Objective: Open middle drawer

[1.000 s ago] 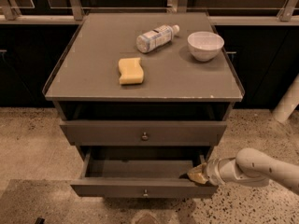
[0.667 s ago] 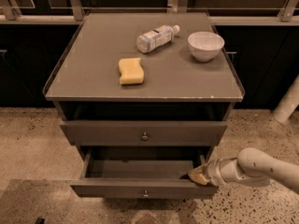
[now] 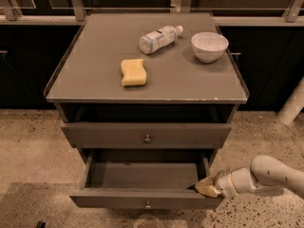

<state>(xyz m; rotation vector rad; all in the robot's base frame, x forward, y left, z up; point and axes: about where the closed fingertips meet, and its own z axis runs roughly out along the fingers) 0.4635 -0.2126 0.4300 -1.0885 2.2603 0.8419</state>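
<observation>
The middle drawer (image 3: 118, 199) is grey-brown with a low slim front and a small round metal knob (image 3: 148, 204). It stands pulled well out of the cabinet, and its inside looks bare. My gripper (image 3: 206, 188), tan at the tip on a white arm (image 3: 270, 175), reaches in from the right. It sits at the drawer's front right corner, against the inner side of the front panel.
The drawer above (image 3: 104, 135), wider with a taller front, sits nearly closed. On the cabinet top (image 3: 95, 75) are a yellow sponge (image 3: 133, 72), a plastic bottle lying on its side (image 3: 159, 38) and a white bowl (image 3: 209, 45). Speckled floor surrounds the cabinet.
The middle drawer has slid a little further out toward the camera, and my gripper has moved with its front right corner.
</observation>
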